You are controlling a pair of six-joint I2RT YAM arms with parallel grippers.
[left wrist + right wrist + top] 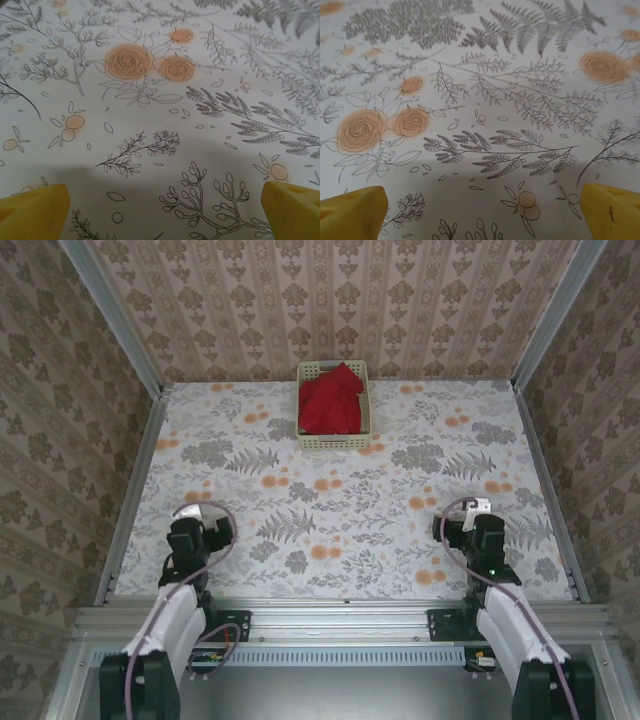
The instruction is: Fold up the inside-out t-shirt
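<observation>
At the far edge of the worktop (340,540) we see the t-shirt (330,402) in a basket (334,444), open room before it; left gripper (162,210) and right gripper (482,210) gape wide, empty.

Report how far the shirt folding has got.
Done: nothing yet; the red t-shirt sits bunched in the basket at the far side of the table. In hand: nothing; the left gripper and right gripper are open and empty, low over the table near their bases. Left: lift the t-shirt out, spread it flat, fold it.

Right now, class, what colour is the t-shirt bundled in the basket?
Solid red t-shirt, clearest in the top external view.
</observation>
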